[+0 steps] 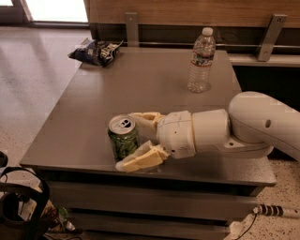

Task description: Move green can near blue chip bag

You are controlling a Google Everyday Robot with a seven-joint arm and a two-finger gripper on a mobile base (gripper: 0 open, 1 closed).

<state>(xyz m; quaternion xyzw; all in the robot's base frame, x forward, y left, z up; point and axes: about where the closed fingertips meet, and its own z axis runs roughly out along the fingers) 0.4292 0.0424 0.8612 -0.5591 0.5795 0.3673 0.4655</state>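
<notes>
My one camera looks down at a slant from above the near edge of the table (140,79) toward the far wall (187,11), fairly close; my gripper (126,140) sits low and centre.

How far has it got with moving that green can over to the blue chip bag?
Done: the claw is in place around the green can, jaws open either side of it. In hand: the grasp, not yet closed. Left: nearly everything. The can stands near the front edge of the table, and the blue chip bag lies at its far left corner, well apart.
</notes>
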